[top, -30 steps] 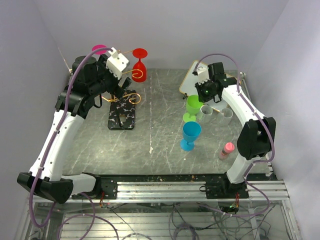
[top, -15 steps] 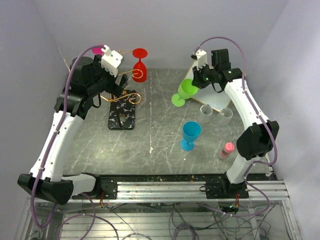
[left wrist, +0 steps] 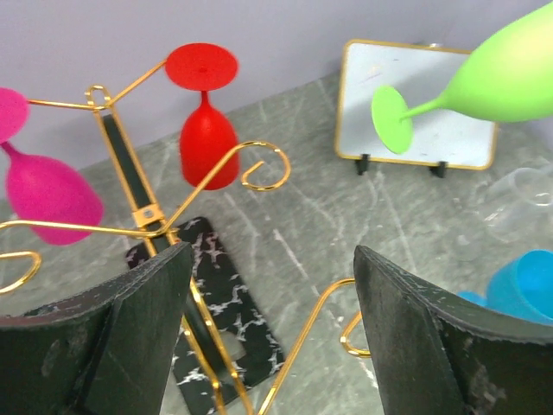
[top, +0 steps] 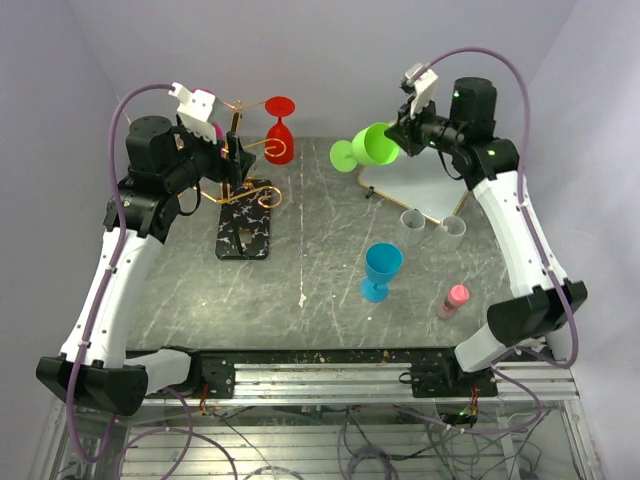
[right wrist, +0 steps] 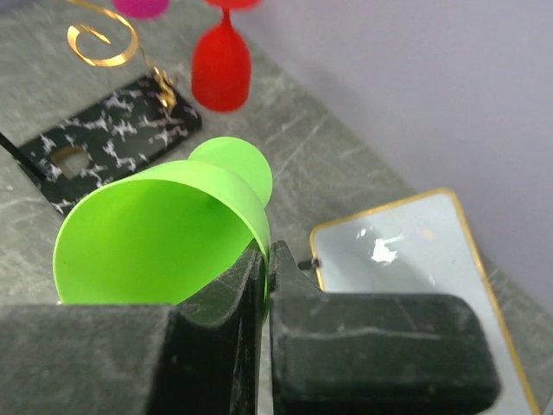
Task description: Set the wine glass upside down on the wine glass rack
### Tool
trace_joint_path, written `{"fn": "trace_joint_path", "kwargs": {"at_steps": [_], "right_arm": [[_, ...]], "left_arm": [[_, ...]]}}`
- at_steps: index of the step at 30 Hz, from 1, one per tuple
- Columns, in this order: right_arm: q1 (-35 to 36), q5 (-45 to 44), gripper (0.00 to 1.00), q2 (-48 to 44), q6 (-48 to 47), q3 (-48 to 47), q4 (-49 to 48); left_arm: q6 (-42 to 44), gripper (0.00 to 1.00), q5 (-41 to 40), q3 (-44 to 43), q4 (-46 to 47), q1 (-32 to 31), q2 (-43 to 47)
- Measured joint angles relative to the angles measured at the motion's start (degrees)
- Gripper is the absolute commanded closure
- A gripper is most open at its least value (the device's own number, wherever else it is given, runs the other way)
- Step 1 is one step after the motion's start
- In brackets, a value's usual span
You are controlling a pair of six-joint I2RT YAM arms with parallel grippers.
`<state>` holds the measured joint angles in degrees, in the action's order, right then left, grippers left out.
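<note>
My right gripper (top: 405, 138) is shut on the rim of a green wine glass (top: 372, 147), held in the air on its side, foot toward the rack; the right wrist view shows the pinched rim (right wrist: 164, 233). The gold wine glass rack (top: 243, 170) on its black base (top: 243, 232) stands at the back left. A red glass (top: 279, 132) and a pink glass (left wrist: 47, 186) hang upside down on it. My left gripper (left wrist: 268, 337) is open and empty above the rack's lower arms. The green glass also shows in the left wrist view (left wrist: 484, 82).
A blue wine glass (top: 381, 270) stands upright in the middle. A gold-framed mirror (top: 425, 182) leans at the back right. Two clear tumblers (top: 412, 222) (top: 452, 229) and a pink bottle (top: 454, 298) lie on the right side.
My right gripper has lifted the green glass off the table, carried it back and left and tipped it on its side. My left arm has stayed at the rack, the pink glass still hanging.
</note>
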<state>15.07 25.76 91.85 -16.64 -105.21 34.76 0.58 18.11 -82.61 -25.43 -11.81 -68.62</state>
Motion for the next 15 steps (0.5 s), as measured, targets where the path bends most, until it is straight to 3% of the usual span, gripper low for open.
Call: {"fn": "trace_joint_path", "kwargs": {"at_steps": [7, 15], "right_arm": [[2.1, 5.1, 1.0, -7.4, 0.6, -0.5, -3.7], [8.3, 9.3, 1.0, -5.5, 0.5, -5.2, -3.1]], "left_arm": [[-10.3, 0.24, 7.9, 2.1, 4.6, 0.1, -0.6], [-19.7, 0.24, 13.0, 0.4, 8.8, -1.2, -6.9]]}}
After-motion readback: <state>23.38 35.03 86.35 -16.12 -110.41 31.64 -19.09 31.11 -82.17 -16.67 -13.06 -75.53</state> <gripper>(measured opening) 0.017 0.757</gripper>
